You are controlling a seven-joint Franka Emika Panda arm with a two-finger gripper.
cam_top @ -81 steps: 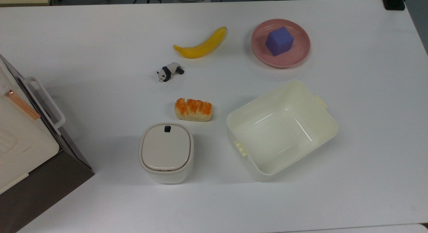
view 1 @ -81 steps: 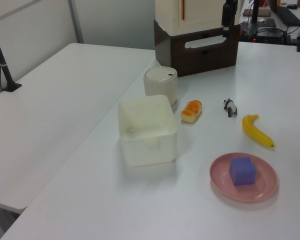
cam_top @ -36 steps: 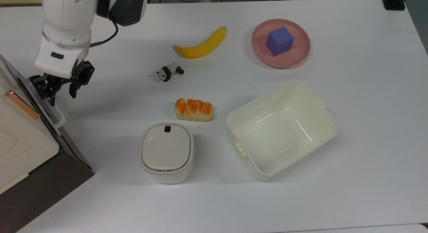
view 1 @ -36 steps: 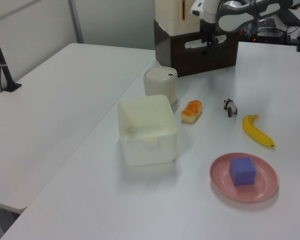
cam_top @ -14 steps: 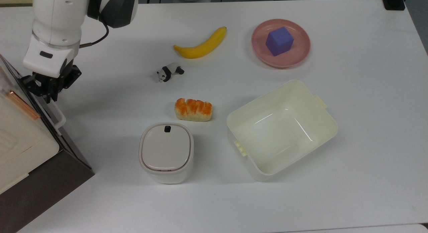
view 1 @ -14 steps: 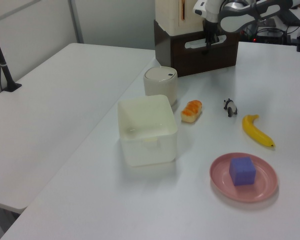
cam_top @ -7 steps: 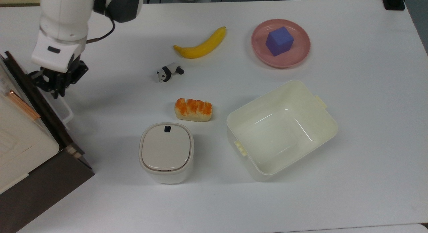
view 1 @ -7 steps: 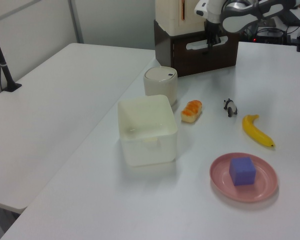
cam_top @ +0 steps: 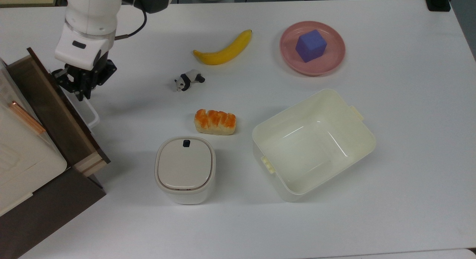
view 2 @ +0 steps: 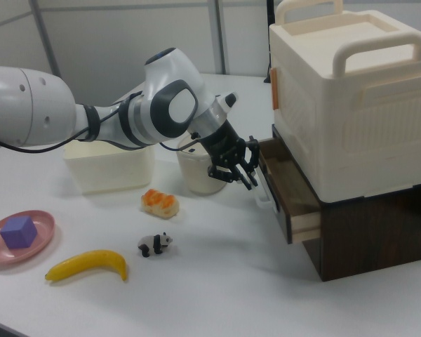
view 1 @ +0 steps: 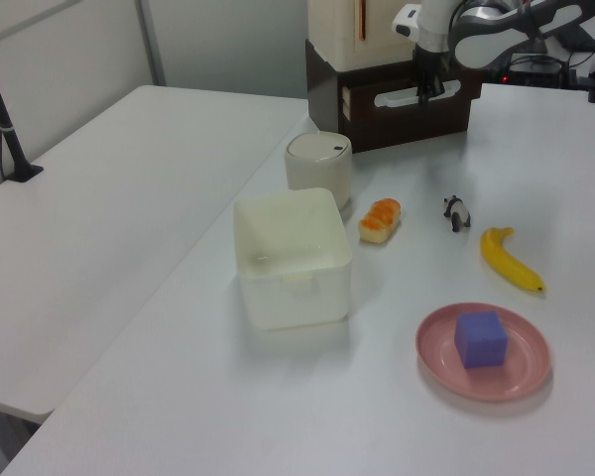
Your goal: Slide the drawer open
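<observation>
from my seat the gripper [cam_top: 84, 91] is clamped on the white handle [cam_top: 84, 109] of the drawer [cam_top: 55, 110], which sticks partway out of the dark cabinet [view 2: 365, 232] at the top view's left; its inside is in view and looks empty.

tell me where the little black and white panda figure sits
In the top view, the panda figure lies on the white table, between the yellow banana and the orange-topped bread.
</observation>
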